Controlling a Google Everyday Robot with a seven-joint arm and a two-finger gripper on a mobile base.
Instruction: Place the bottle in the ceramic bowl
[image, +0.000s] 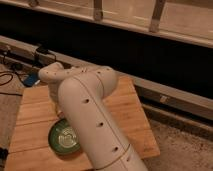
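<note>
Right now the gripper (56, 106) is hanging low over the wooden table (30, 117) at the end of the wrist, and the big white arm (87, 115) is hiding most of it. It is closing, but I cannot tell whether it is pinching anything, because the arm is blocking that. The bottle is not showing clearly either. It is probably sitting right at the gripper, hidden, so whether it is gripped is unclear. The ceramic bowl (52, 136) is lying close by on the near side of the gripper, with the arm covering its right part.

The step in hand looks like securing the bottle before the carry. To do it well:
- Close on the body rather than the narrow neck, holding the bottle upright.
- Lift enough to clear the bowl rim.
- Travel the short way to the bowl centre.
- Lower before letting go, so the bottle is not tipping or rolling over the shallow wall.
</note>
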